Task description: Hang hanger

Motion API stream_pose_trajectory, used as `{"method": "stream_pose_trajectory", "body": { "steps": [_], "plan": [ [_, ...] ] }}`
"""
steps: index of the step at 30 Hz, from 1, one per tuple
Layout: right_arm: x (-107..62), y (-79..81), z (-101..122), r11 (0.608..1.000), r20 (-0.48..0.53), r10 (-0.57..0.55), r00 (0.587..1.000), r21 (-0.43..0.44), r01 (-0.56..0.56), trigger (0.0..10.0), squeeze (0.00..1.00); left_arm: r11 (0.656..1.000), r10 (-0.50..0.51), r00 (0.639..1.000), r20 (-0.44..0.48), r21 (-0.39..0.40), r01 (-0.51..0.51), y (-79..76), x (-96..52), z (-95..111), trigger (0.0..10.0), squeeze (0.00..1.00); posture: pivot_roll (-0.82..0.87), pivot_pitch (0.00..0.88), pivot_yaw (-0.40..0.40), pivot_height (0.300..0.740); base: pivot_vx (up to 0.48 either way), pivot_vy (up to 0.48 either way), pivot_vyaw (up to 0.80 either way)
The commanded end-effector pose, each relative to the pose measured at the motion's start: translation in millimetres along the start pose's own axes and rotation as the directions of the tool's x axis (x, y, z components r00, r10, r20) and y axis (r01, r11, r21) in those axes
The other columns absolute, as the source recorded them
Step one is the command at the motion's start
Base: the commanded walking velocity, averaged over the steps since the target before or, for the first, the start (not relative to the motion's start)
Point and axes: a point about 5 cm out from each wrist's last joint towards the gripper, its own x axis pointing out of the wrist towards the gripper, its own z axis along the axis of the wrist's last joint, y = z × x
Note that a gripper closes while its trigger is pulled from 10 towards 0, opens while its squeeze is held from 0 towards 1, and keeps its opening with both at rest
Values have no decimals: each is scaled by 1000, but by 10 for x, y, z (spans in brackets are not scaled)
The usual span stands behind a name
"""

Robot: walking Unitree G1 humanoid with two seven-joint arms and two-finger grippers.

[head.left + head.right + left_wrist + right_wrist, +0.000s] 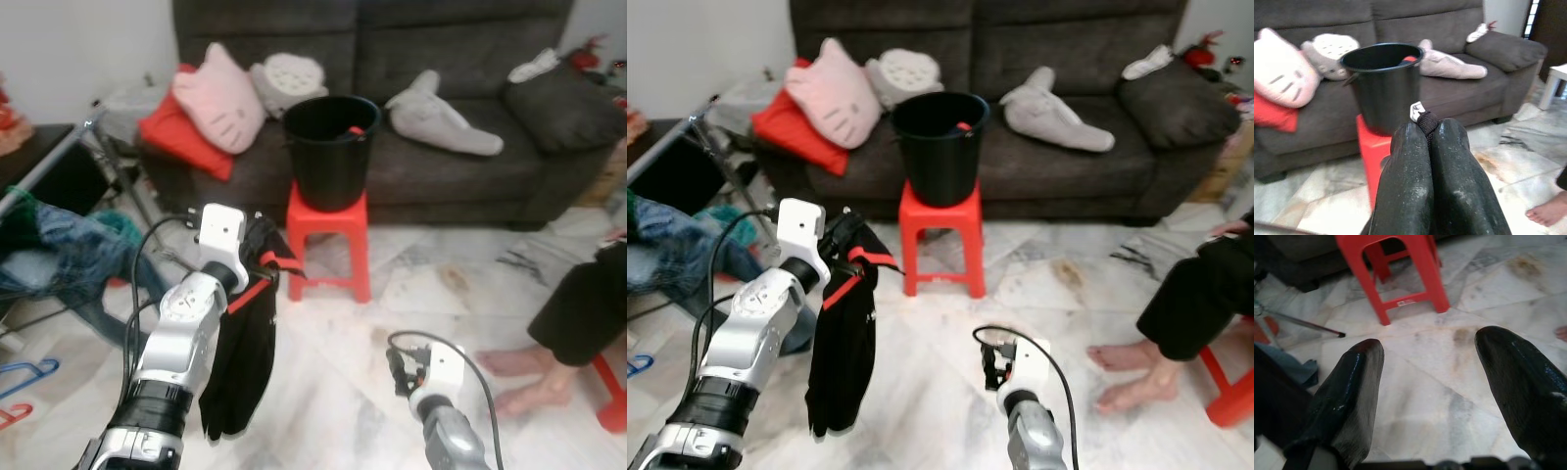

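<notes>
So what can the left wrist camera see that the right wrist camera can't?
The left wrist view has the black bucket, the grey sofa with the pink cat pillow, and the left gripper with its fingers pressed together on a black strap. The right wrist view has the right gripper with fingers spread apart over bare marble floor, and a thin metal rod. Both share the red stool and the marble floor.
</notes>
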Motion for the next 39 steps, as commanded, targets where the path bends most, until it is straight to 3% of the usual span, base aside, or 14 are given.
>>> {"method": "stream_pose_trajectory", "body": {
  "steps": [1,16,23,26,30,39],
  "plan": [
    [-1,11,-8,1000,-4,2,1000,-6,-2,10000,0,1000,-9,1000,14,21,9,26,2,63,10000,0,37,0,71,740,0,0,0],
    [65,19,168,1000,68,1,998,4,-1,10000,0,1000,-2,1000,0,15,2,27,-13,8,10000,0,41,0,70,740,0,0,0],
    [116,-16,459,1000,208,-16,978,-10,18,10000,0,1000,6,1000,-3,8,-6,3,-26,-17,10000,0,33,0,69,740,0,0,0],
    [116,-19,492,998,205,25,978,-67,-11,10000,0,1000,29,1000,2,12,-29,31,-19,-11,10000,0,30,0,69,740,0,0,0],
    [99,-52,510,968,188,75,979,-251,-26,10000,0,999,23,999,-26,27,-22,54,-23,-48,10000,0,29,0,72,740,0,0,0],
    [97,-2,692,978,300,85,950,-207,-23,10000,0,1000,9,998,-55,22,-7,21,-42,-130,10000,0,26,0,71,740,0,0,89]
  ]
}}
